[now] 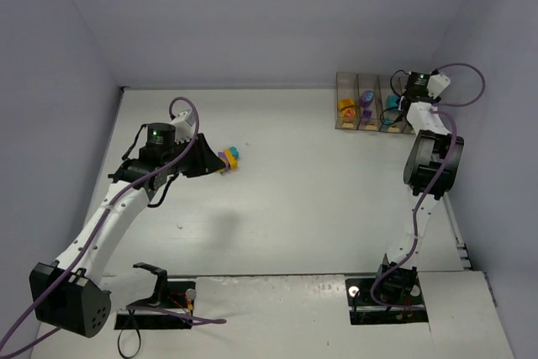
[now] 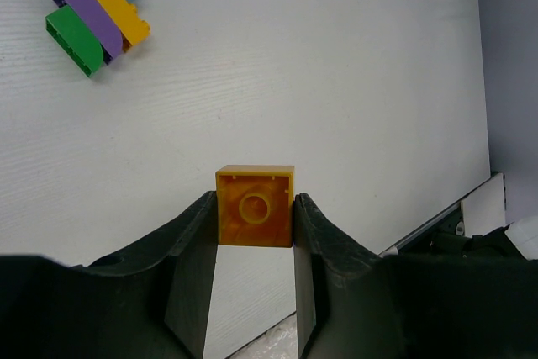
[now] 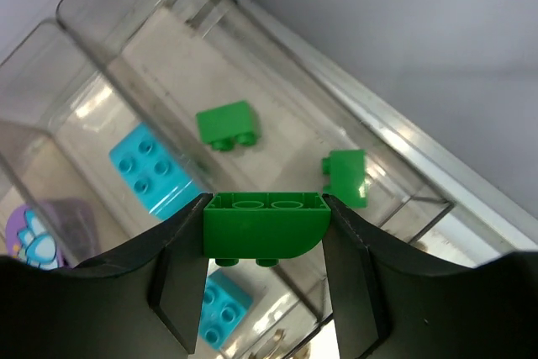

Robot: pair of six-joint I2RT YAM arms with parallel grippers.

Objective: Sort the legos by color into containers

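My left gripper is shut on an orange-yellow square brick, held above the table. A cluster of teal, yellow, purple and green bricks lies at the upper left of the left wrist view and just past the left gripper in the top view, where it shows as a small heap. My right gripper is shut on a green rounded brick over the row of clear bins. Below it two green bricks lie in one bin and teal bricks in the adjoining one.
The bins stand at the back right against the wall. The other bins hold orange and purple pieces. A purple piece with a light-blue flower print shows at the left edge of the right wrist view.
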